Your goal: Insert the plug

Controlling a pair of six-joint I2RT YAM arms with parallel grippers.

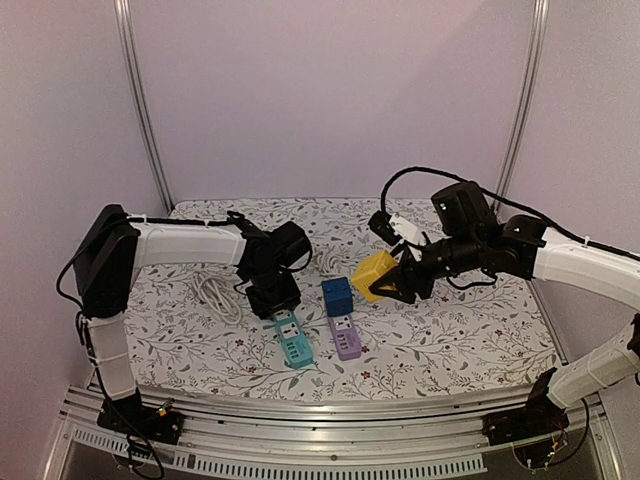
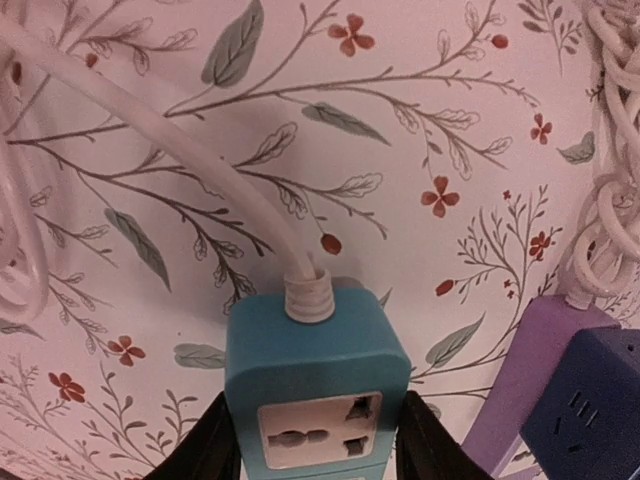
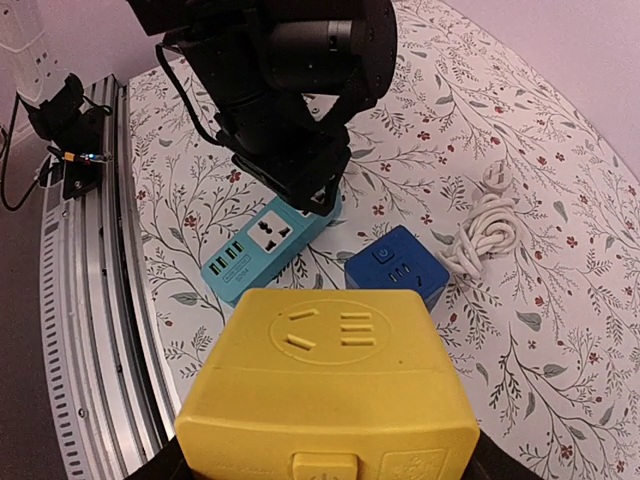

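Right now the left gripper (image 1: pixel 278 312) is reaching down over the teal power strip (image 1: pixel 293 342), which is lying flat on the flowered worktop (image 1: pixel 450 340) close to its near edge, a little left of the middle. In the left wrist view its two dark fingers (image 2: pixel 205 450) are pressing against the long sides of the strip at the cord end, so the jaws are sitting closed on it. The strip's universal socket (image 2: pixel 320 430) is facing up between them. A white cord (image 2: pixel 180 150) is running out of the strip's end and curving away across the cloth towards the looped white cable (image 1: pixel 213 296) lying nearer the left edge.

Meanwhile the right gripper (image 1: pixel 388 282) is holding the yellow plug cube (image 1: pixel 374 275) in the air above the middle of the worktop, jaws clamped on its sides. The cube is hanging tilted, well apart from the teal strip. In the right wrist view its socket face is pointing at the camera.

Just beside the teal strip, on its right, a purple power strip (image 1: pixel 346 340) is lying parallel to it, and a blue cube (image 1: pixel 337 296) is sitting on its far end. A second bundle of white cable (image 3: pixel 485 225) is resting near the blue cube, towards the far edge.
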